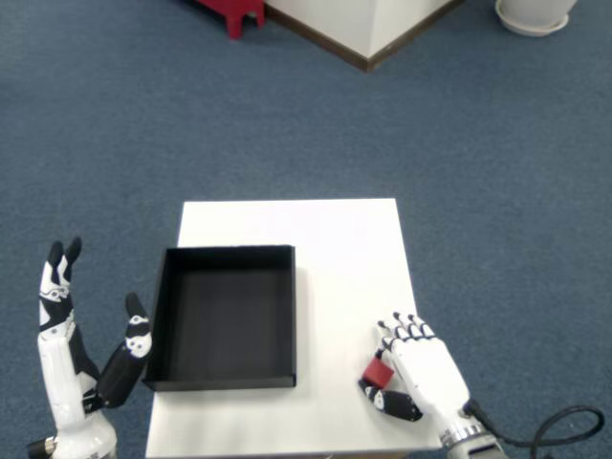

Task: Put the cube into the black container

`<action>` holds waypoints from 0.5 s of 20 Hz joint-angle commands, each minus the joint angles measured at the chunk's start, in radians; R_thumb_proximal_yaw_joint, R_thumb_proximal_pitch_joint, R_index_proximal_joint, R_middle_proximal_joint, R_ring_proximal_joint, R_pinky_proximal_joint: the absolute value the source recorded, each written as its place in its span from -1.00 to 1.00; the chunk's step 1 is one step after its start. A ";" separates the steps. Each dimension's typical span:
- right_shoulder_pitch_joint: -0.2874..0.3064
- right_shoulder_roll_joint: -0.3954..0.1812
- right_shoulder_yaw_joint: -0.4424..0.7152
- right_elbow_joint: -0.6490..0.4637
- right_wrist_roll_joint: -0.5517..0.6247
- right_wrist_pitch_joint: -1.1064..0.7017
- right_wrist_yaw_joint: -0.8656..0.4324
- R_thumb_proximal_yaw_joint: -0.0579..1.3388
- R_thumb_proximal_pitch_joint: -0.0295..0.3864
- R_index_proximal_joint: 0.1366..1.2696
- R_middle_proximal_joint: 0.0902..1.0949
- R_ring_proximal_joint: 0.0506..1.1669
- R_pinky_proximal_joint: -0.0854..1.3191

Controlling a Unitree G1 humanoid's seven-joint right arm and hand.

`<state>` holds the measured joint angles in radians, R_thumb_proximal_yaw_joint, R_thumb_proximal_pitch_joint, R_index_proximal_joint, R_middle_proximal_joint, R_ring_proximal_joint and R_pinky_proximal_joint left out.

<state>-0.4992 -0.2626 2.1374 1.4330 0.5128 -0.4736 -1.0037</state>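
Note:
The red cube (377, 372) lies on the white table (316, 229) near its front right corner. My right hand (419, 375) is pinching it, fingertips at its back edge, thumb pressed under its front edge, so nearly all of it shows. The black container (225, 316), an open shallow tray, stands on the left half of the table, about a hand's width left of the cube. Nothing lies inside it.
The left hand (81, 359) is raised with fingers spread, off the table's left edge beside the container. Blue carpet surrounds the table. A red object (232, 11) and a white wall corner (368, 29) stand far back.

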 commanded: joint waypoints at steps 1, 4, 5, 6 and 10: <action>-0.033 -0.023 -0.002 0.024 0.014 0.032 -0.038 0.93 -0.10 0.84 -0.65 -0.84 -0.93; -0.038 -0.032 -0.003 0.021 0.016 0.030 -0.031 0.90 -0.09 0.77 -0.66 -0.83 -0.88; -0.039 -0.033 -0.003 0.019 0.017 0.029 -0.030 0.89 -0.10 0.75 -0.66 -0.83 -0.86; -0.038 -0.034 -0.004 0.018 0.018 0.028 -0.028 0.89 -0.10 0.74 -0.66 -0.83 -0.85; -0.035 -0.036 -0.006 0.016 0.023 0.024 -0.027 0.87 -0.11 0.74 -0.66 -0.82 -0.84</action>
<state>-0.4993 -0.2704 2.1387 1.4324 0.5125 -0.4707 -1.0085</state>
